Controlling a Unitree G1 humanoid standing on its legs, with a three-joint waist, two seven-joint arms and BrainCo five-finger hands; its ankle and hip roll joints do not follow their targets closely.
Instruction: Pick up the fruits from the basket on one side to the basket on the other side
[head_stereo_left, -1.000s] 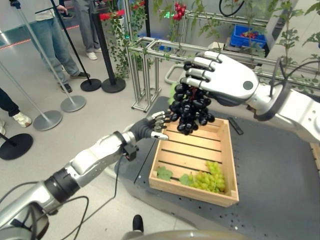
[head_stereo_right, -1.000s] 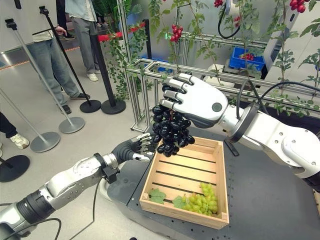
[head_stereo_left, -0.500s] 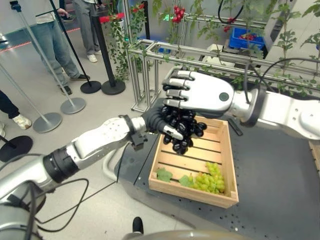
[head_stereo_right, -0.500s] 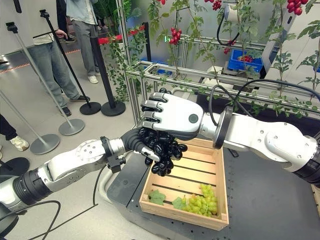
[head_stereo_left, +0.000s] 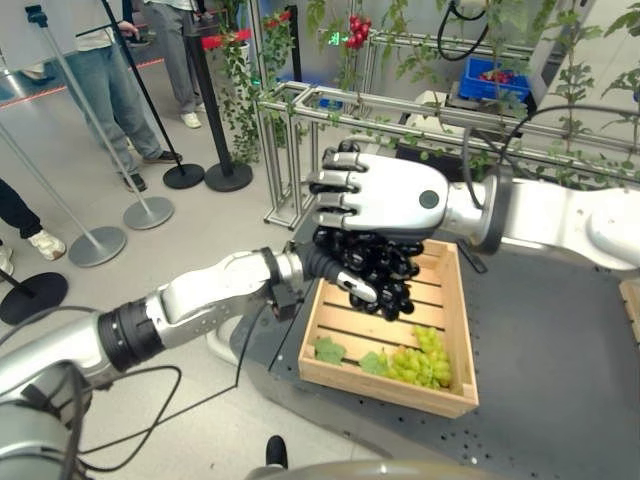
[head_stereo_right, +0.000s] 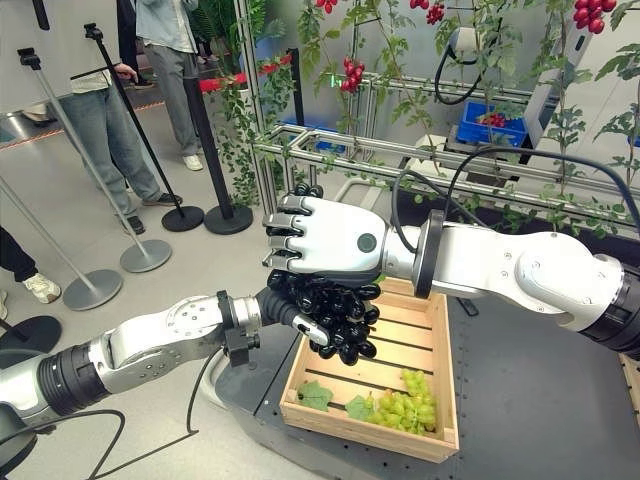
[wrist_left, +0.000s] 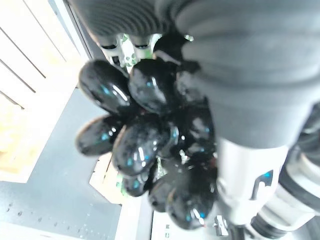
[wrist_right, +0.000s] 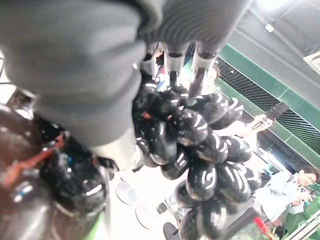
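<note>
Black fruit, left eye view: a glossy black grape bunch (head_stereo_left: 372, 270) hangs above the far-left corner of the slatted wooden crate basket (head_stereo_left: 452, 330), clamped from above by the right hand (head_stereo_left: 375, 197), fingers curled round its top.
Left hand, left eye view: the left hand (head_stereo_left: 340, 275) is against the bunch from the side and below, fingers still spread against the grapes; only the right hand grips it.
Crate contents, right eye view: a pale green grape bunch (head_stereo_right: 402, 404) and a green leaf (head_stereo_right: 314, 393) lie in the near end of the crate, which sits on the dark grey desk (head_stereo_right: 540, 400).
Left wrist view: black grapes (wrist_left: 145, 145) sit directly against the hand's dark cover; fingers partly hidden.
Right wrist view: the bunch (wrist_right: 195, 145) hangs below curled fingers.
Progress: judged mid-handover; the black bunch is lifted out, not yet delivered. The green bunch is untouched. A blue basket is visible in the background, but nothing confirms it as the destination.
Change since one second ago: the right hand has carried the bunch leftward and lower; the left hand, then short of the bunch beside the crate's corner, has risen and reached it.
</note>
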